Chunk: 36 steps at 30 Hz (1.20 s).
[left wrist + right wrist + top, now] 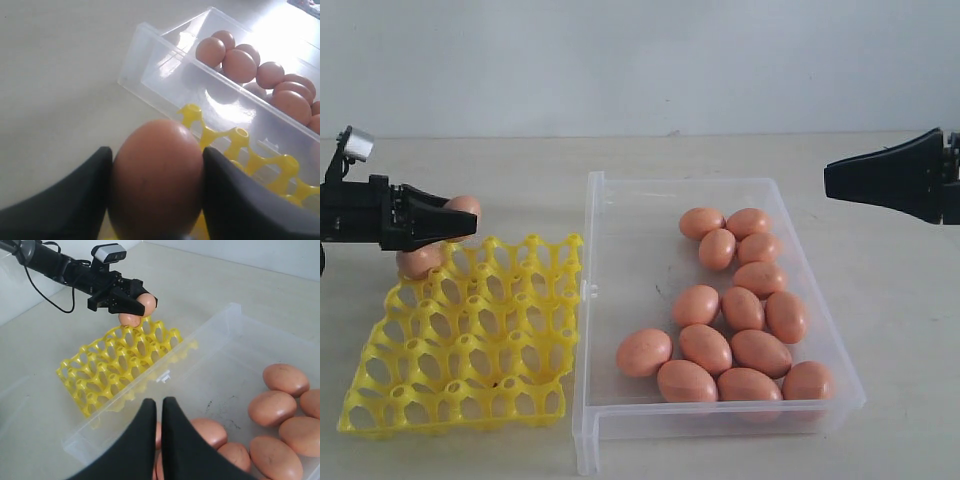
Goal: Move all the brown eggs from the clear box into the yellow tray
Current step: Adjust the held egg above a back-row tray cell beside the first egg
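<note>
**One egg in the air, a boxful to go**

Above the far left corner of the bright yellow plastic egg tray (380,400), the left gripper (460,224) clasps a smooth orange-brown egg (157,175). Its dark fingers press the shell from opposite sides, across the widest part. Directly beneath, another brown egg (418,262) sits in the tray's far corner cup; the other cups look empty.

Just beside the tray, on its right, lies the shallow transparent plastic box (630,240), and the rest of the brown eggs (743,308) are spread over much of it.

Past the box, well apart from the tray, the right gripper (159,405) hangs with its fingers pressed together on nothing.

These eggs look light and rigid but probably brittle, and their matte curves would roll or squirt out of a squeeze. I'd take each one gently across its middle, as here, and lower it right into a cup before letting go.
</note>
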Each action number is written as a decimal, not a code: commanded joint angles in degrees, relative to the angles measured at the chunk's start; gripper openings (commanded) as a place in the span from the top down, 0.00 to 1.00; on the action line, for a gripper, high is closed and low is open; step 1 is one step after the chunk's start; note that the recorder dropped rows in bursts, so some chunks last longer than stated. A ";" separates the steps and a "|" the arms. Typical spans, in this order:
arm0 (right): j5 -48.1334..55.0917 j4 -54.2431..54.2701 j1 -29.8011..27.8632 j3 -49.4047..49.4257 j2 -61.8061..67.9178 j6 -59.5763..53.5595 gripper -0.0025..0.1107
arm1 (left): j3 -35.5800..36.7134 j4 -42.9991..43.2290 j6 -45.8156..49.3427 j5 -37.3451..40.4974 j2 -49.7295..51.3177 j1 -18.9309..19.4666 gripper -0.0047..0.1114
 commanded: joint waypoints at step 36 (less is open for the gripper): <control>-0.34 0.27 -0.19 0.17 -0.42 -1.06 0.98 | 0.16 10.27 -0.92 0.91 -4.65 -4.46 0.93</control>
